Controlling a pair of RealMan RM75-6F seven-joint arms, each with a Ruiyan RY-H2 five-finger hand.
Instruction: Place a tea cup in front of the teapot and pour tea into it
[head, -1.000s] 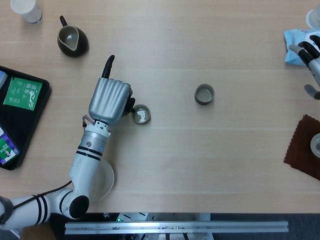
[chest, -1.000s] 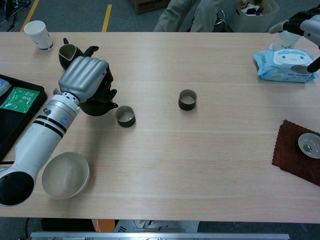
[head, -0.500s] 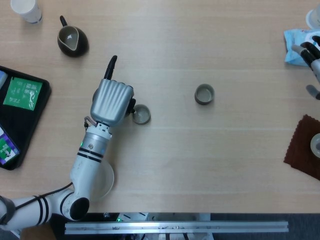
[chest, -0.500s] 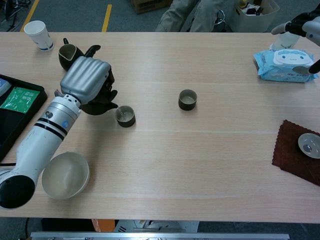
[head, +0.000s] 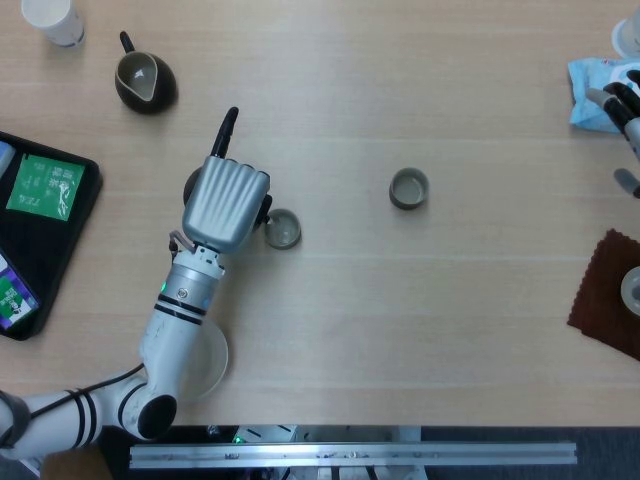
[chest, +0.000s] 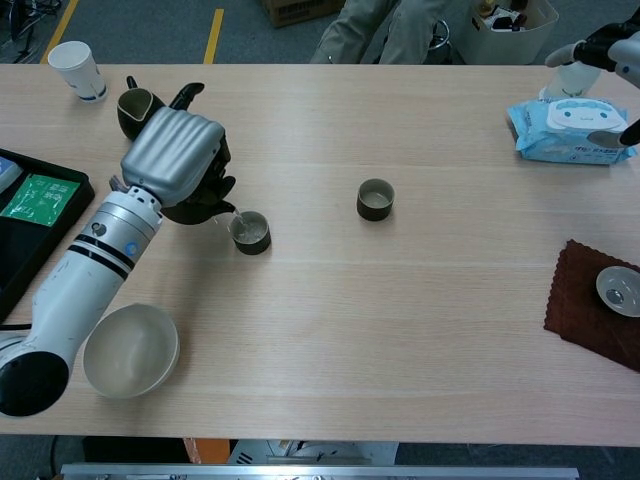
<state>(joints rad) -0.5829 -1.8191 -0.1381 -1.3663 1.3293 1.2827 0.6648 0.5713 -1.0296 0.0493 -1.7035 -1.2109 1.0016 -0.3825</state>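
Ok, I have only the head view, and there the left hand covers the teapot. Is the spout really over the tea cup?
Observer: Yes. In the chest view the left hand holds the teapot tilted. The spout points down at the tea cup, and a thin stream falls into it.
Operator: Does the spout touch the cup?
Observer: It seems not. The tip sits just above the cup's left rim, with only the stream between them.
Operator: And the white thing half under my forearm?
Observer: It is a pale bowl, empty, standing on the table near the front edge.
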